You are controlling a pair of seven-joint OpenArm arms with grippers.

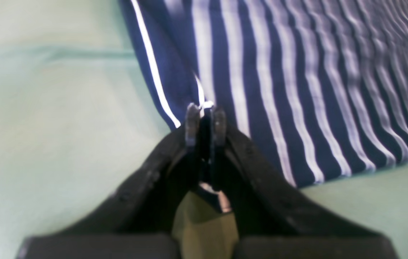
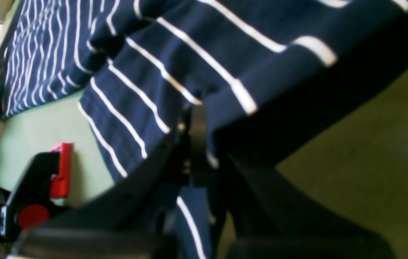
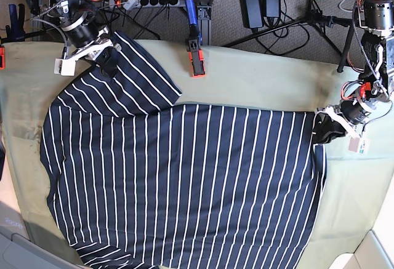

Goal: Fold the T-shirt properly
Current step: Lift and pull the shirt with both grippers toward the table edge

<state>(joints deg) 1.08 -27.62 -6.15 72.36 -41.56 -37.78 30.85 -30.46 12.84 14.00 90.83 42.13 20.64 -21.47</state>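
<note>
The navy T-shirt with thin white stripes lies spread over the olive-green cloth. My left gripper, at the right of the base view, is shut on the shirt's hem corner well above the cloth. In the left wrist view the striped fabric stretches away from the closed fingers. My right gripper, at the upper left of the base view, is shut on the shirt's shoulder edge, lifted. In the right wrist view the shirt fabric drapes over the gripper.
An orange and blue clamp pins the cloth at the back edge. A red and black clamp shows in the right wrist view. Cables, a power strip and tripod legs lie behind the table. Bare cloth lies right of the shirt.
</note>
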